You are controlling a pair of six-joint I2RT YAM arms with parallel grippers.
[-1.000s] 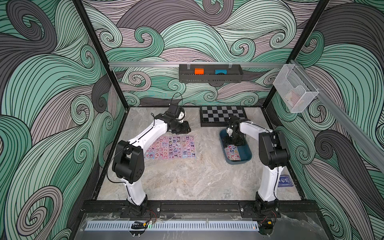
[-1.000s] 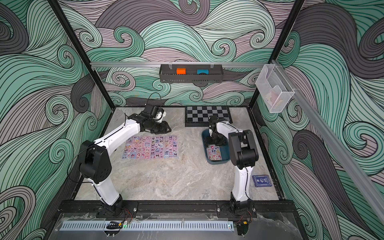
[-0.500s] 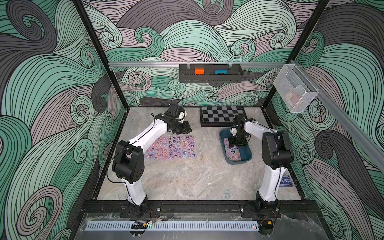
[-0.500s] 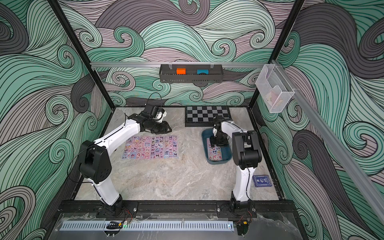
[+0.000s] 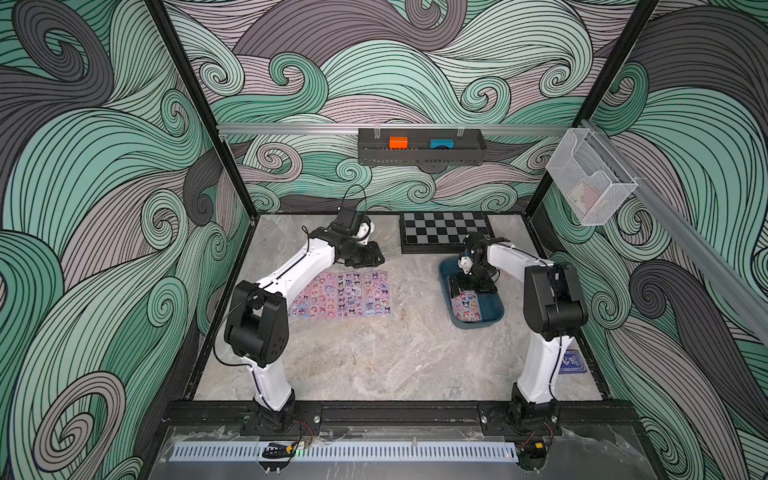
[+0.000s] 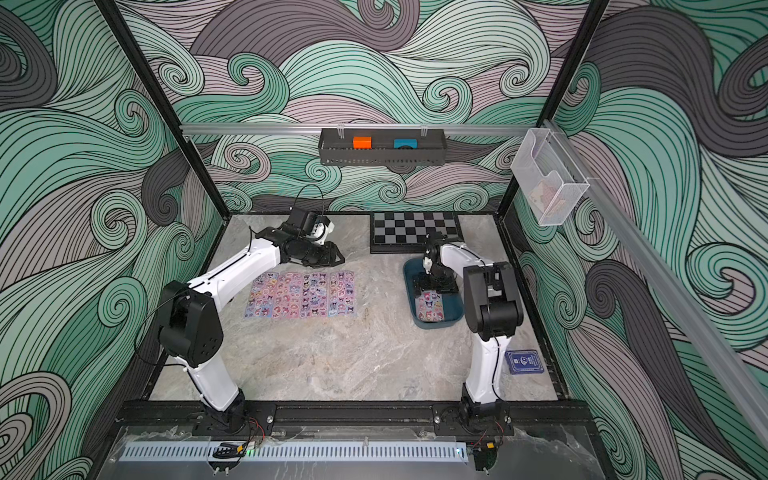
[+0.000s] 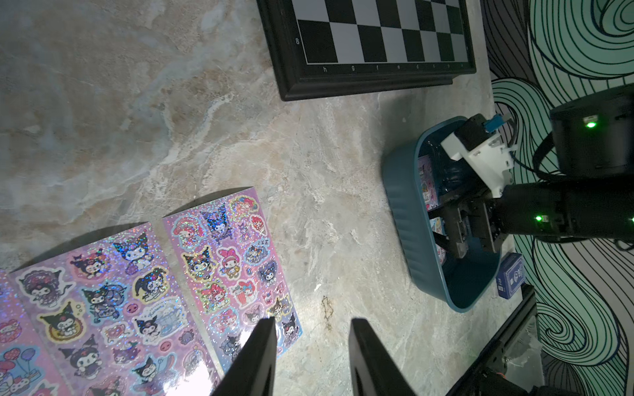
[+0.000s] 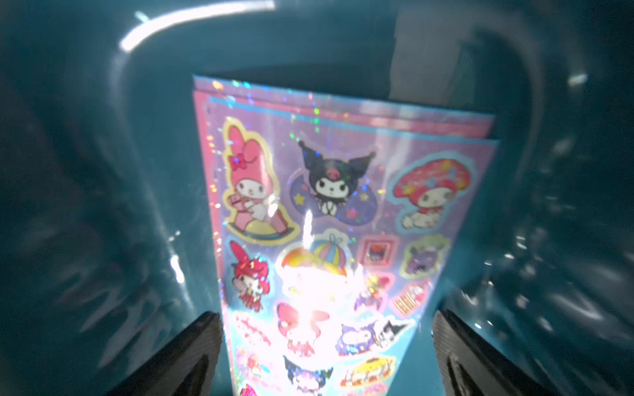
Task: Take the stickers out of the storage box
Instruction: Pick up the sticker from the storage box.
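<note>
The storage box (image 5: 482, 322) (image 6: 436, 325), a dark teal tub, stands on the right of the table. A stack of stickers (image 5: 467, 306) (image 6: 430, 306) (image 8: 343, 205) lies on its floor. My right gripper (image 5: 471, 286) (image 6: 434, 286) (image 8: 326, 319) is down inside the box, open, with one finger on each side of the stack's long edges. Several more stickers (image 5: 345, 294) (image 6: 301, 294) (image 7: 219, 267) lie side by side on the table at centre left. My left gripper (image 5: 374, 259) (image 6: 338, 257) (image 7: 312, 320) hovers by their far right corner, open and holding nothing.
A chessboard (image 5: 444, 230) (image 7: 370, 41) lies at the back, just behind the box. A small dark blue card pack (image 6: 524, 361) (image 7: 511, 277) sits by the right wall. On the walls hang a black tray (image 5: 419, 156) and a clear bin (image 5: 590, 187).
My right wrist has shifted slightly to the right over the box and stays low inside it. The left arm and the stickers on the table have not moved.
</note>
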